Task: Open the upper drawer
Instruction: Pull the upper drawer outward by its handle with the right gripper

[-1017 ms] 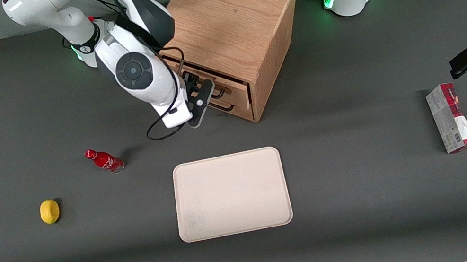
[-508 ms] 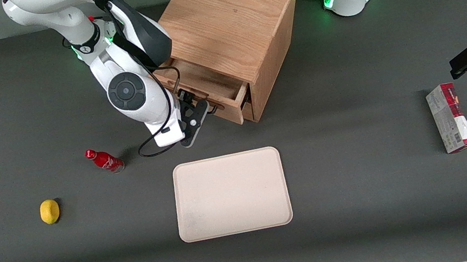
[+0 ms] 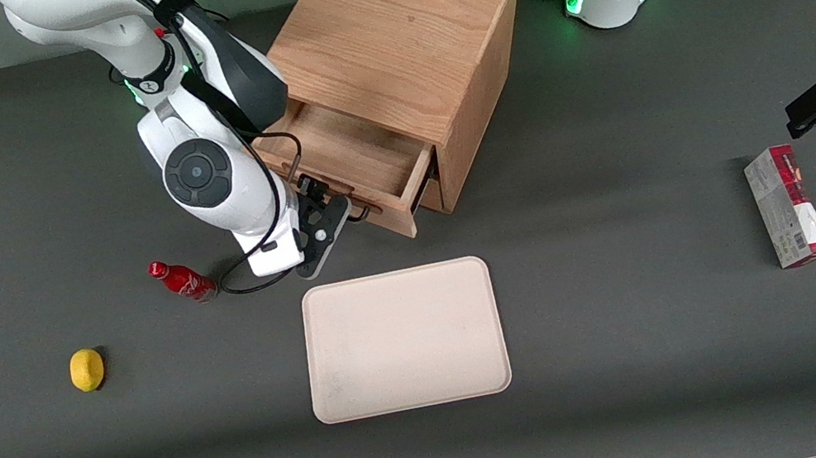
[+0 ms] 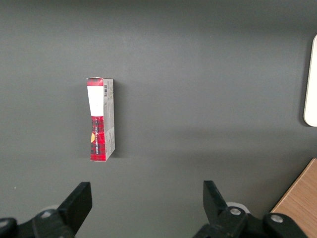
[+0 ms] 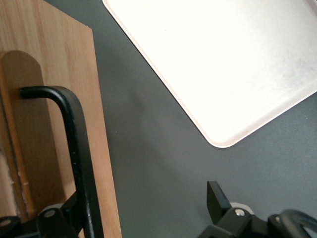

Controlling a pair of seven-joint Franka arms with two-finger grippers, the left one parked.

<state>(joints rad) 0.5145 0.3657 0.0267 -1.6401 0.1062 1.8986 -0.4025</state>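
Upper drawer (image 3: 354,159): we find it pulled well out of the wooden cabinet (image 3: 399,37), its shallow tray exposed, front edge near the cream tray (image 3: 404,339).
Handle (image 5: 79,158): black bar, running between the claw's fingers.
Claw (image 3: 330,213): we record it at the drawer front, open around the handle.
Table (image 3: 647,346): we note a red bottle (image 3: 182,280) and lemon (image 3: 87,369) toward the working arm's end, a red box (image 3: 788,206) toward the parked arm's.
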